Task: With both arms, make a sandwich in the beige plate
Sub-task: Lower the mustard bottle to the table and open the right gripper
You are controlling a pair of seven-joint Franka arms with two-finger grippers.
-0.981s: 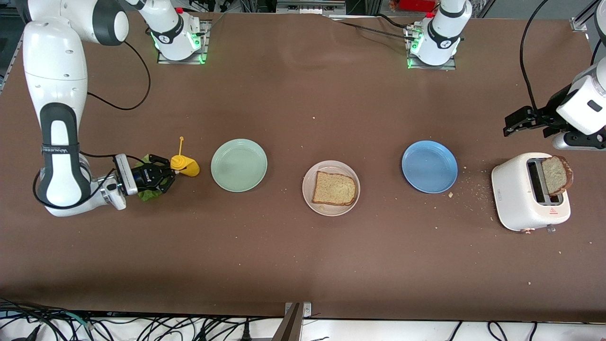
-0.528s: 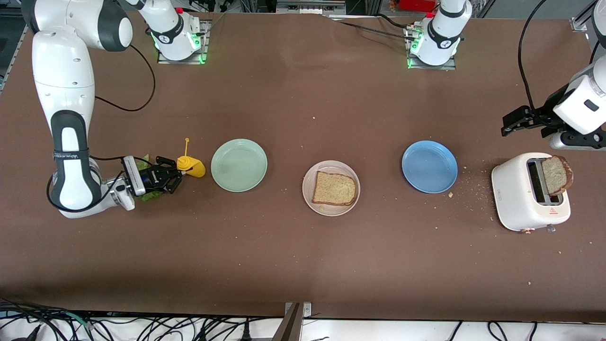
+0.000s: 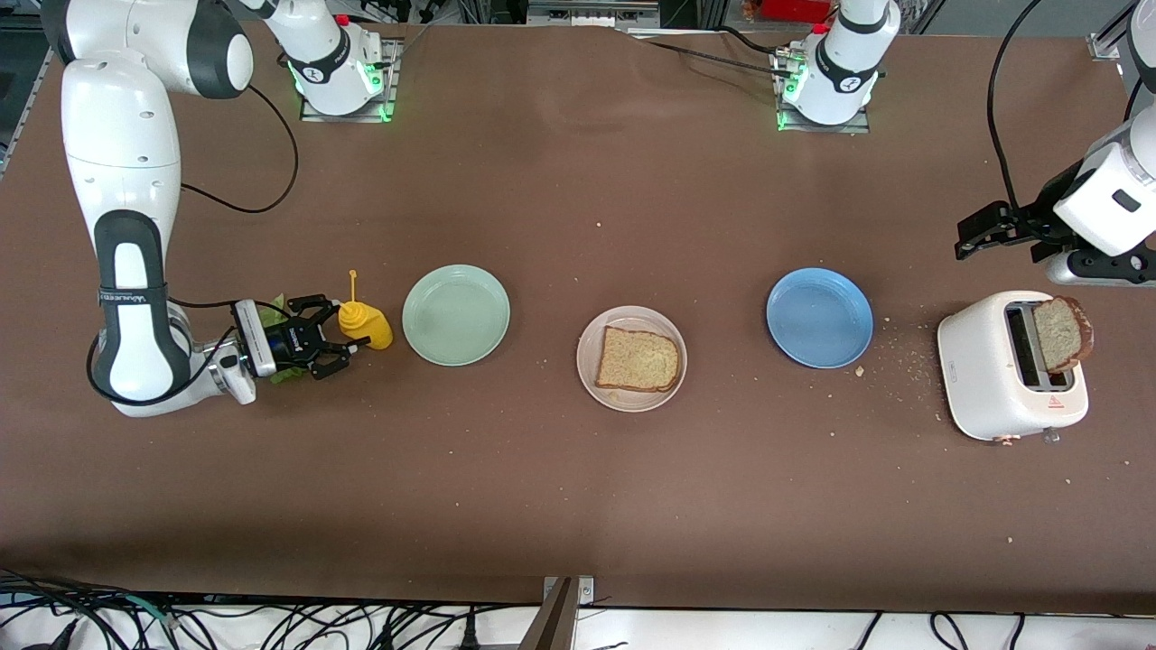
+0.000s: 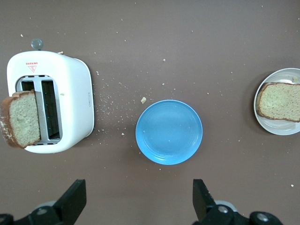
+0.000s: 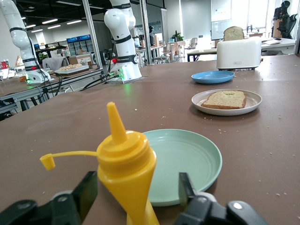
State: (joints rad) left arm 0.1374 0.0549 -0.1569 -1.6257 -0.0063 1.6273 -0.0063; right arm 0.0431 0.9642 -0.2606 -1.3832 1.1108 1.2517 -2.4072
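Beige plate [image 3: 587, 370] unchanged; right gripper [image 3: 336, 343] jaws newly apart

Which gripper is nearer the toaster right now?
Left. The left gripper hangs open above the table beside the toaster; the right gripper sits open around the mustard bottle at the other end.

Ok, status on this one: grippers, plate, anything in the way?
Right gripper open around the yellow squeeze bottle. Left gripper open, waiting above the toaster. Beige plate holds one bread slice. Nothing in the way.
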